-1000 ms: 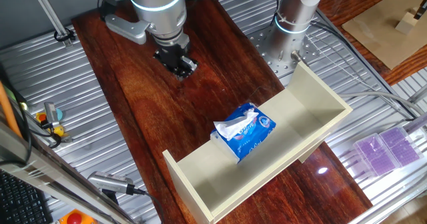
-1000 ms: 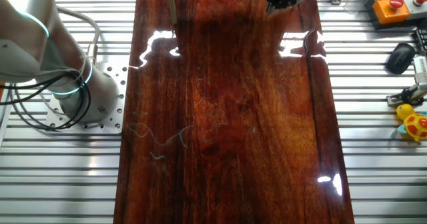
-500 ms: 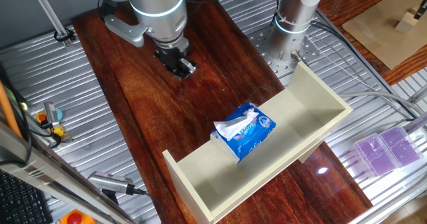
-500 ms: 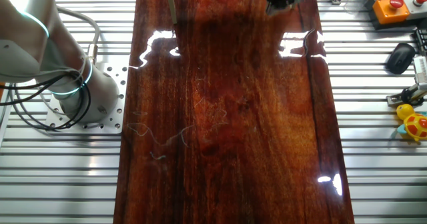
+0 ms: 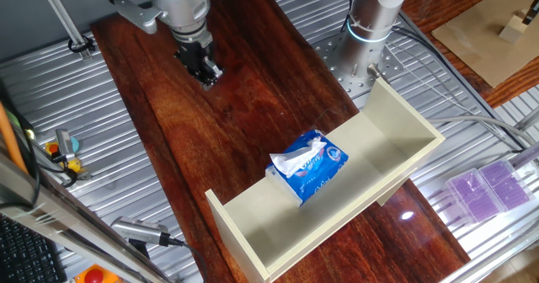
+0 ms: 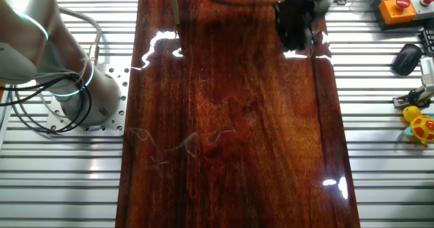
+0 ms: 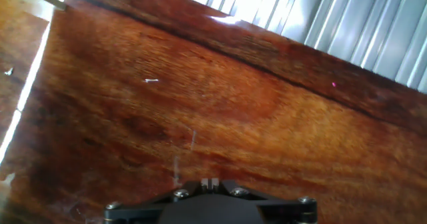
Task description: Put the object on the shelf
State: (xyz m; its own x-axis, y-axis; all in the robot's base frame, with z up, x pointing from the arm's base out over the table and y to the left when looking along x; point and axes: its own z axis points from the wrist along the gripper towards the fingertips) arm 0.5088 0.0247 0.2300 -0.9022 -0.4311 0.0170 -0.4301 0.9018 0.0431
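Observation:
The blue-and-white tissue pack lies inside the long cream shelf, near its middle, with white tissue sticking out at its left end. My gripper hangs over the bare wooden tabletop, far up and left of the shelf, with nothing in it. It also shows in the other fixed view near the table's right edge. In the hand view the fingertips sit pressed together over bare wood. The pack and the shelf are out of view in the hand view and the other fixed view.
A second robot base stands behind the shelf; it also shows in the other fixed view. Purple boxes lie at the right. A red button, a mouse and a yellow toy lie beside the table.
My gripper has moved further left and away from the shelf, coming further into the other fixed view. The pack and shelf have not moved.

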